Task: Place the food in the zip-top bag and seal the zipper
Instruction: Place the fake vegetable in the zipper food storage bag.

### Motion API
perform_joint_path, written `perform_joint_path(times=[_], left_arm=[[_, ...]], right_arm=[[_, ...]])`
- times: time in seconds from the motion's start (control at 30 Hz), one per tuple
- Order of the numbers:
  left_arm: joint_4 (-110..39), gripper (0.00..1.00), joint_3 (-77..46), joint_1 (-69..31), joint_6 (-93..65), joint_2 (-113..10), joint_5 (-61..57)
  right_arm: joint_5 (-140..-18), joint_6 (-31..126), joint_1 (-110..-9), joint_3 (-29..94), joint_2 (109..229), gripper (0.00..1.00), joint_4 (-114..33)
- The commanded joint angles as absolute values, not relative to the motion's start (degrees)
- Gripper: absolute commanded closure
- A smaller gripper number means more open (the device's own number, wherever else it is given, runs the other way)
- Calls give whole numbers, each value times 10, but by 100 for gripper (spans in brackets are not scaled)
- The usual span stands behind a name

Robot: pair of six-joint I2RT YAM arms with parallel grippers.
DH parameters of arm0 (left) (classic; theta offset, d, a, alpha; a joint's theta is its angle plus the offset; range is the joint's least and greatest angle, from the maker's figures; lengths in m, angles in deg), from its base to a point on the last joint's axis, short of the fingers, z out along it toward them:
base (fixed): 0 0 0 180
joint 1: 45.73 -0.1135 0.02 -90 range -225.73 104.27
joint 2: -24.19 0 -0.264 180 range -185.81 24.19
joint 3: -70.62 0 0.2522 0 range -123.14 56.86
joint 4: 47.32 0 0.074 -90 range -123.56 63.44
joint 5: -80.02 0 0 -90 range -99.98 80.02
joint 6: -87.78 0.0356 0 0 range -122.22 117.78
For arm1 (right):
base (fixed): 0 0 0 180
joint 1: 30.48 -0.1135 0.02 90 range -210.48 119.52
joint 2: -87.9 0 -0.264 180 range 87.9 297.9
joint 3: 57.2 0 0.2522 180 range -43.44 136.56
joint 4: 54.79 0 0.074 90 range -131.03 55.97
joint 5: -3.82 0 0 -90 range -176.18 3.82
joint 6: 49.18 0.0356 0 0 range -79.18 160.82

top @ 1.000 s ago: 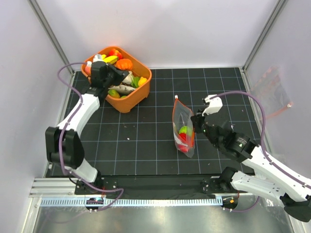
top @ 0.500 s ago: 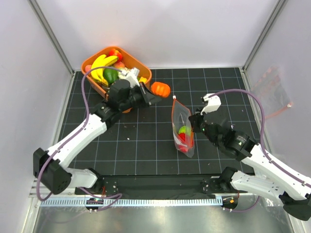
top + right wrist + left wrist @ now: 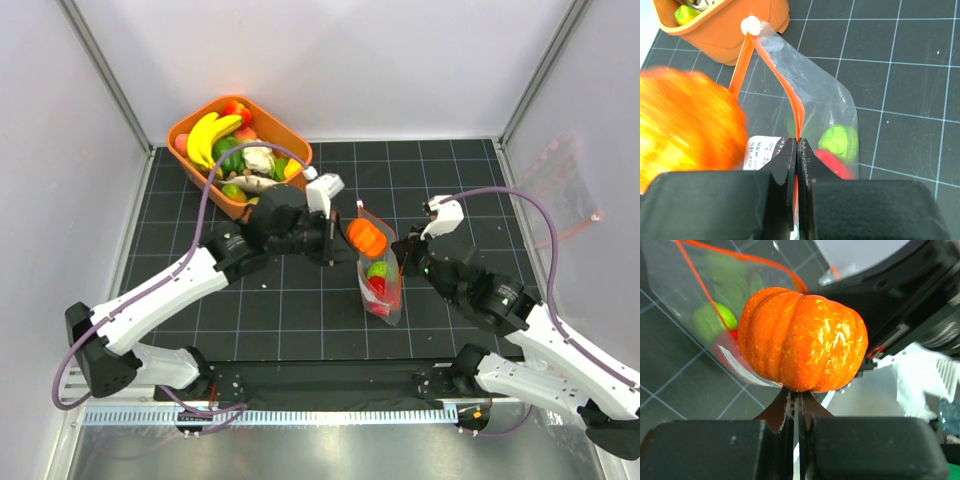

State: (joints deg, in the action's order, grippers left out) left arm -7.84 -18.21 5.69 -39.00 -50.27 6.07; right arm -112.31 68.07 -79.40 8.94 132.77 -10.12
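Right now the left claw (image 3: 796, 400) is pinched tight on the base of an orange pumpkin (image 3: 802, 339), holding it just above the mouth of the zip-top bag (image 3: 381, 285), on the bag's left side. The right claw (image 3: 797, 145) is closed on the zipper (image 3: 788, 92) about midway along the bag and holds one lip of the mouth up off the worktop (image 3: 300, 300). The other lip bows away, so the mouth stands open.

Judging by how things lie, the task is partly done. A lime-green piece (image 3: 839, 141) and a red piece (image 3: 835, 167) already sit in the bottom of the bag. The pumpkin is at the mouth but not yet inside. More food, bananas among it, waits in the orange tub (image 3: 297, 152), which stands well apart from the bag, beyond its tab end and to the left. The sealing is not yet begun.

Some things are hard to make out. The pumpkin is a blur in the right wrist view, and from above it covers the mouth, so I cannot tell whether it is centred over the gap or over a lip. The left claw's grip point is hidden under the pumpkin. Crinkled plastic and a label could hide further pieces in the bag.
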Motion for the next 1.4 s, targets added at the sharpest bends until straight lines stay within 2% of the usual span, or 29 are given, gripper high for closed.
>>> perform_joint_path(times=[0.0, 0.3, 0.4, 0.43, 0.5, 0.57, 0.67, 0.8, 0.97, 1.13, 1.27, 1.37], left_arm=[[-39, 100, -215, 72, -349, -530, 77], [11, 100, -279, 85, -333, -611, 45], [40, 73, -298, 87, -332, -622, 36], [44, 60, -299, 87, -332, -621, 33], [46, 50, -298, 87, -333, -611, 21], [46, 36, -298, 87, -334, -603, 14], [47, 33, -299, 87, -335, -589, 9], [51, 34, -298, 87, -338, -569, -8], [76, 34, -288, 87, -347, -545, -89], [97, 33, -287, 87, -353, -556, -95], [117, 32, -287, 87, -350, -562, -172], [133, 24, -288, 78, -341, -561, -241]], right_arm=[[-1120, 697, -793, 100, 1311, 99, -108], [-1130, 701, -793, 101, 1292, 99, -92], [-1132, 702, -793, 98, 1289, 99, -90], [-1134, 701, -793, 97, 1286, 99, -87], [-1137, 700, -793, 96, 1284, 99, -86], [-1140, 701, -793, 94, 1283, 99, -85], [-1140, 700, -793, 92, 1282, 99, -85], [-1142, 700, -793, 89, 1280, 99, -86], [-1145, 698, -793, 89, 1276, 99, -84], [-1146, 697, -793, 91, 1279, 99, -83], [-1146, 697, -793, 90, 1281, 99, -83], [-1149, 696, -793, 91, 1280, 99, -82]])
